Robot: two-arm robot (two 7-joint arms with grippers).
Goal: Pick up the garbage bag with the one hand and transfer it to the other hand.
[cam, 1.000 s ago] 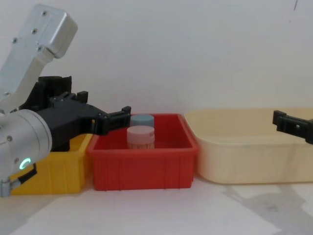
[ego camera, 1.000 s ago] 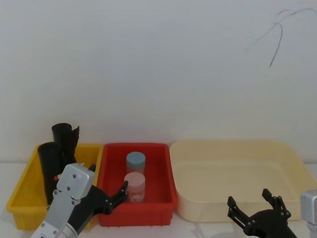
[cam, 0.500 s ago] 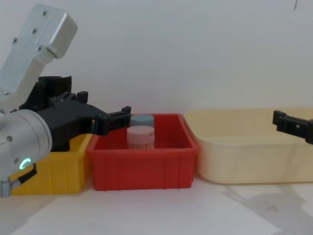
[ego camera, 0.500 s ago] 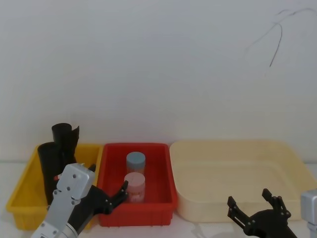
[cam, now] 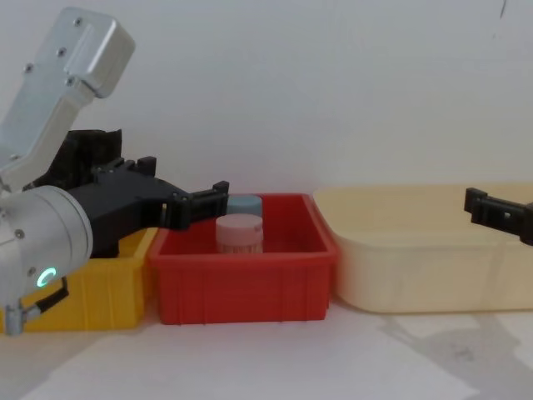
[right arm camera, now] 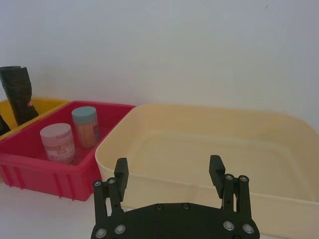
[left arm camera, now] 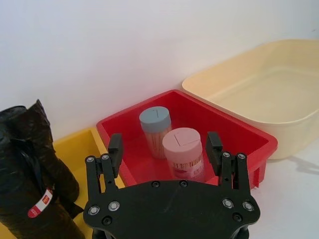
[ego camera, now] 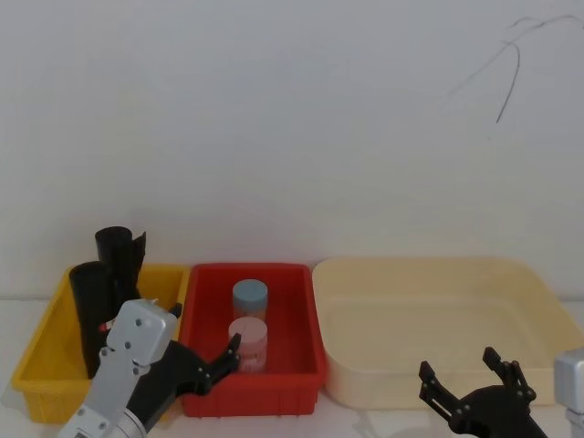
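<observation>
The left gripper (left arm camera: 164, 149) hovered unclenched, holding nothing, over the front-left corner of the red bin (ego camera: 274, 394); its fingers pointed across that bin towards the pink-lidded jar (ego camera: 247, 336) and the blue-lidded jar (ego camera: 250, 297) standing inside it. The garbage bag (left arm camera: 30, 194) stood upright in the yellow bin (ego camera: 36, 383), which touched the red bin's left side; the bag's red-and-white label band (left arm camera: 45, 200) faced the left wrist camera. The right gripper (right arm camera: 168, 169) waited low and spread wide, empty, well to the right of the red bin and in front of the cream tub (ego camera: 420, 265) that sat against the red bin's right side.

The step in hand looked like the reach for the bag, with nothing yet grasped; the left gripper seemed aimed at the red bin, not at the bag. To do it well, the wrist would probably need to swing left, away from the red bin, until the roll sat squarely between the fingers; closing around the labelled roll's upper body, clear of the yellow wall nearest the red bin, should give a firm hold; the plastic looked soft, so a full squeeze seemed wiser than a light pinch. Leaving a free length of roll exposed would give the right gripper somewhere to take it; lifting straight up before moving over the red bin should spare the jars.
</observation>
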